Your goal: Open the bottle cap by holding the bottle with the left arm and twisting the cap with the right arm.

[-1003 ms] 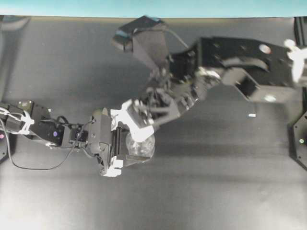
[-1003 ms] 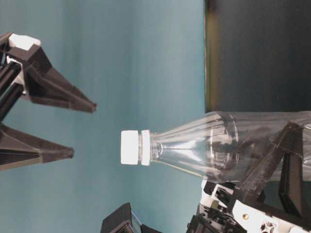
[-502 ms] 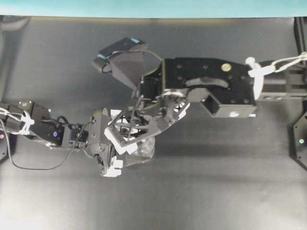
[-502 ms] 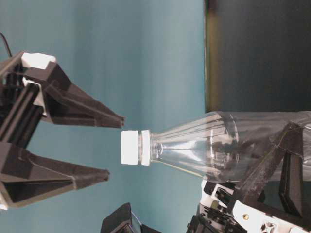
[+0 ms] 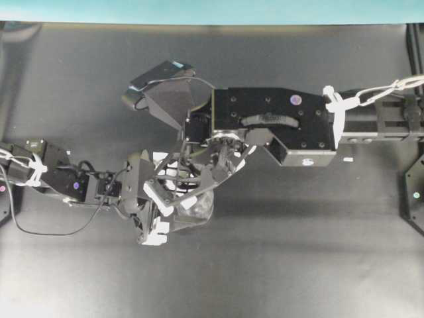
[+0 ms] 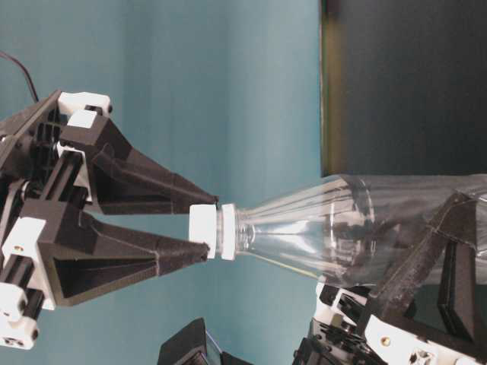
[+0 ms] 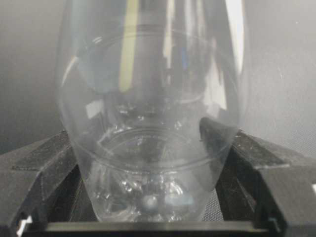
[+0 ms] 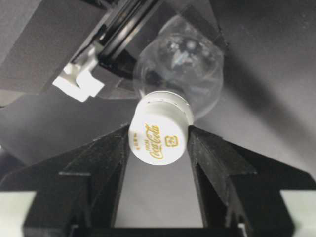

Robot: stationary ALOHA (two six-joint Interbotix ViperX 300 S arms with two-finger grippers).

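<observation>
The clear bottle [image 6: 342, 228] [image 7: 153, 108] stands on the black table, and my left gripper [image 7: 153, 170] [image 5: 165, 199] is shut on its lower body with a finger on each side. The white bottle cap [image 6: 203, 231] [image 8: 158, 133] has gold print on its top. My right gripper [image 6: 208, 226] [image 8: 158, 136] reaches over from the right arm [image 5: 271, 122] and its two black fingertips [image 8: 197, 148] press against opposite sides of the cap. From overhead, the right gripper [image 5: 189, 199] covers the cap and most of the bottle [image 5: 202, 213].
A tiny white scrap [image 5: 348, 159] lies on the black tabletop [image 5: 298, 252] below the right arm's housing. A teal wall [image 5: 212, 8] borders the table's far edge. The left arm's wires [image 5: 40, 228] trail at the left edge.
The right gripper moved in over the cap and its wide-open jaws closed onto the cap's sides. The left gripper and bottle stayed still.
</observation>
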